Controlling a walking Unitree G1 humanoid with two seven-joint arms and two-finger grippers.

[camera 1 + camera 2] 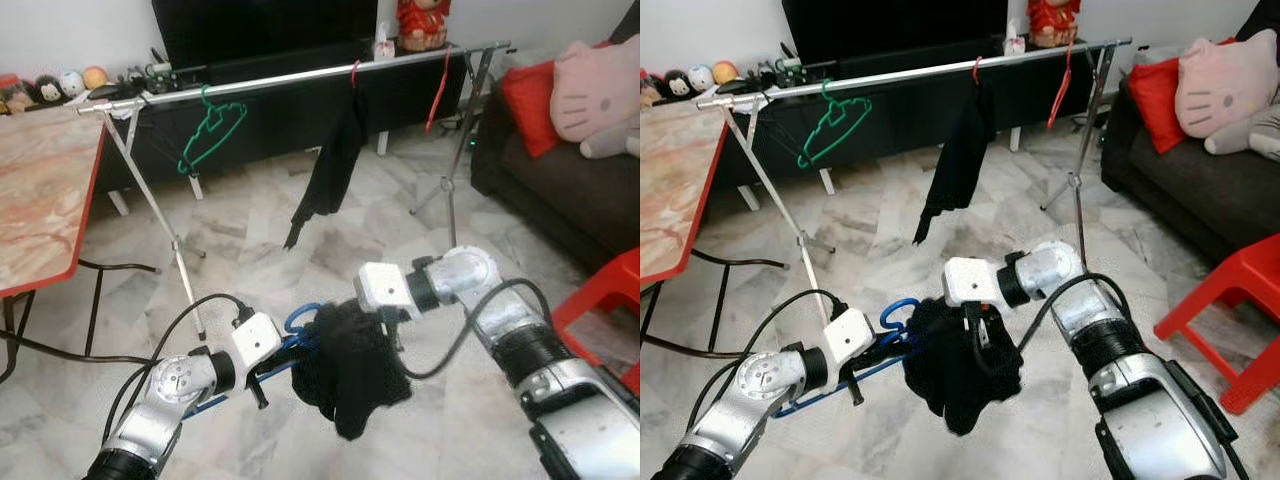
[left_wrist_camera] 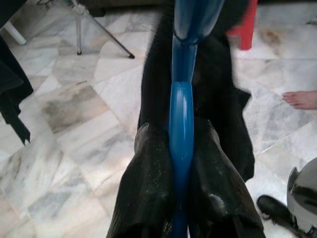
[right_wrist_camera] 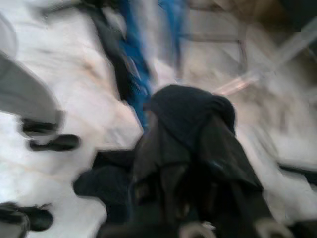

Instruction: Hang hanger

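My left gripper is shut on a blue hanger low in front of me; in the left wrist view its fingers clamp the blue bar. A black garment hangs bunched on the hanger. From the right, my right gripper is shut on that cloth; the blurred right wrist view has dark fabric between its fingers. Behind stands a metal clothes rail carrying a green hanger, a black garment on a red hanger and a bare red hanger.
A table with a red edge stands at my left. At the right are a dark sofa with a pink plush and a red stool. The rail's legs spread over the marble floor. A person's bare foot is nearby.
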